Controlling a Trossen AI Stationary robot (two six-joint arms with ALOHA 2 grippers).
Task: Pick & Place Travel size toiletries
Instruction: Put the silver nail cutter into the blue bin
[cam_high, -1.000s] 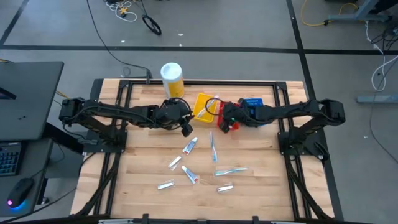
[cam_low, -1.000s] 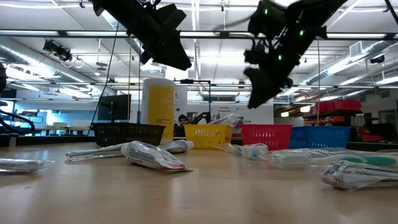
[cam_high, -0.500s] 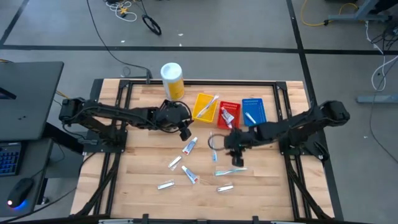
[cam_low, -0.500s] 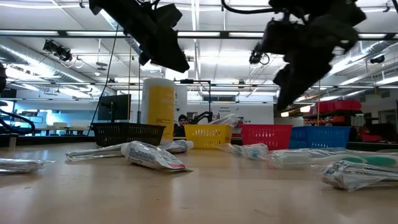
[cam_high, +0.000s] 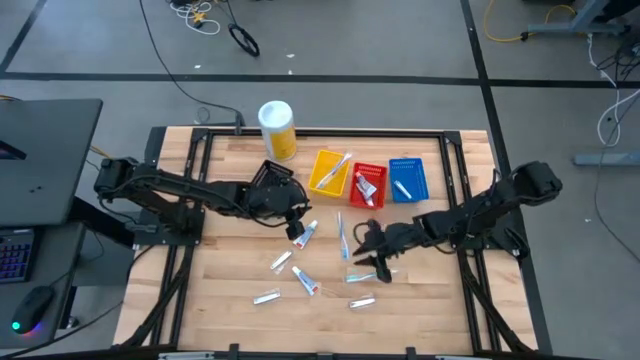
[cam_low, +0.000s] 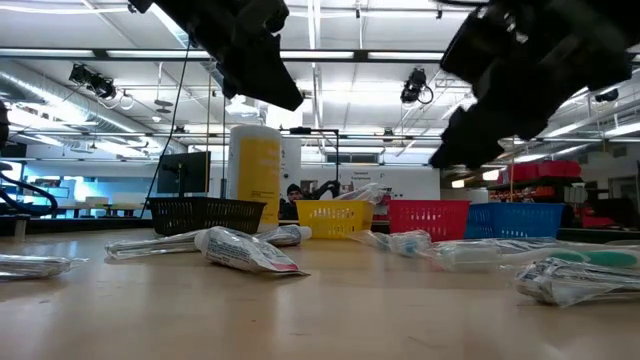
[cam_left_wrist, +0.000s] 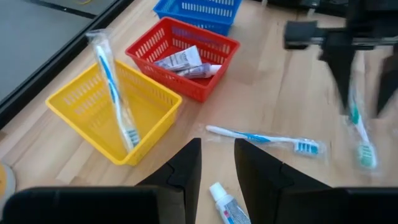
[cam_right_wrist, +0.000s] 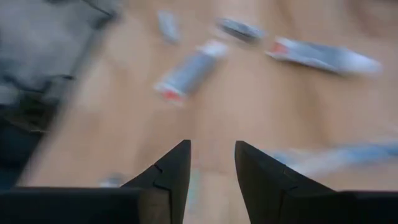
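My right gripper (cam_high: 377, 262) hangs low over the front middle of the table (cam_high: 230, 270) with its fingers released and nothing between them, just above a teal toothbrush (cam_high: 368, 274) that lies among scattered toothpaste tubes (cam_high: 305, 281). A little farther back, my left gripper (cam_high: 296, 228) is also parted and empty, near a white tube (cam_left_wrist: 225, 202) and close to a blue toothbrush (cam_left_wrist: 264, 139) lying flat on the wood. At the far side stand the baskets in a row: the yellow basket (cam_left_wrist: 81, 107) holds a wrapped toothbrush (cam_left_wrist: 114, 87) leaning inside, the red basket (cam_left_wrist: 211, 70) holds small tubes, and the blue basket (cam_high: 407, 180) is beside it.
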